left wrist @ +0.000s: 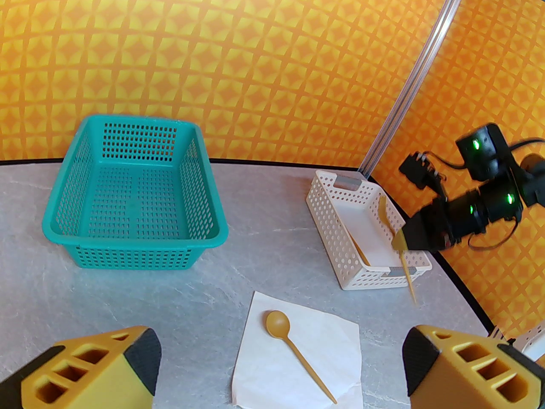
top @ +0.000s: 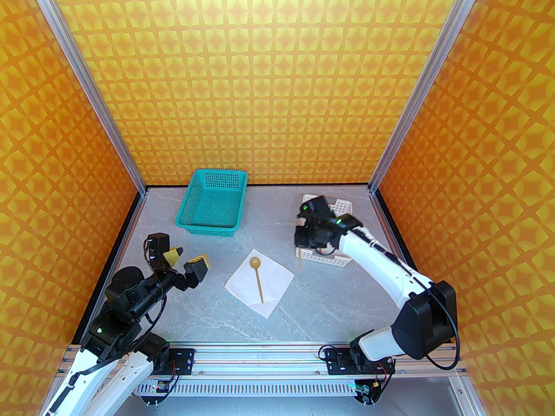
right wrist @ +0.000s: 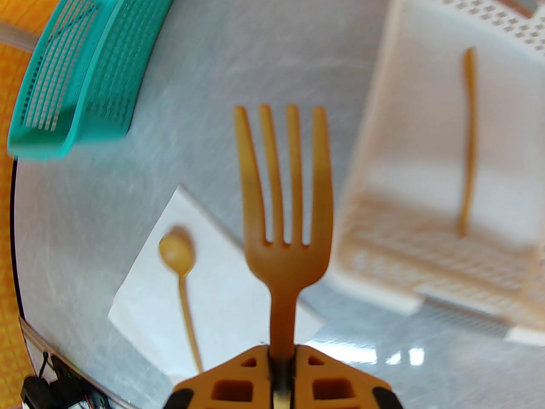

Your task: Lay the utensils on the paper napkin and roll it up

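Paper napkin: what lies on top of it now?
A tan spoon lies on the paper napkin, bowl toward the far side. The fork is not on it: the right end effector holds it. Anything beneath the sheet is covered.

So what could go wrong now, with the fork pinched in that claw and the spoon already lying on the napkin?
The right gripper pinches the fork only by its thin stem, so it might swivel or slip on the way over. Setting it down could nudge the spoon or drag the light paper napkin. The napkin's near corner looks curled, which may spoil a neat roll.
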